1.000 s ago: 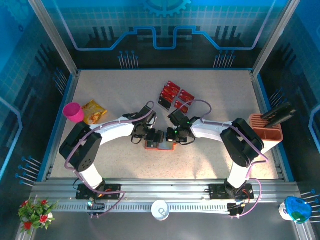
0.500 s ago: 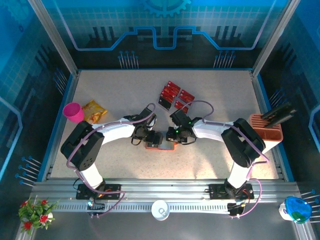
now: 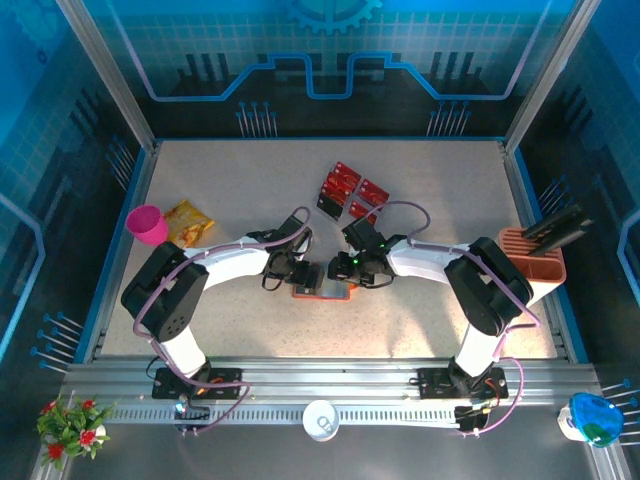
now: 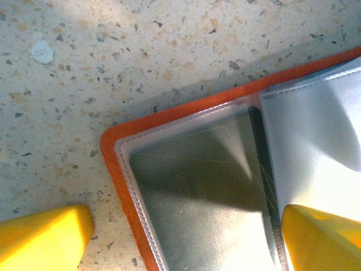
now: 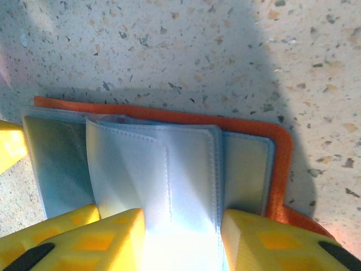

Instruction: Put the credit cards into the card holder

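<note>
While the right claw point(image 5: 183, 228) eases apart, the holder point(image 3: 322, 292) lies spread open on the surface point(image 3: 230, 190).
We see that claw, shut a second ago, now part open astride a clear sleeve point(image 5: 169, 169), seemingly gripping nothing. The left claw point(image 4: 183, 234) stands wide over the holder's corner, a touch narrower than before, holding nothing. The cards point(image 3: 347, 190) lie loose beyond the holder, bar a dark one in its left pocket, so we judge the holder readied and a card fetch next.

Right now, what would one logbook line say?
card holder open on table | left gripper open over its corner | right gripper open astride clear sleeve | credit cards piled beyond
</note>
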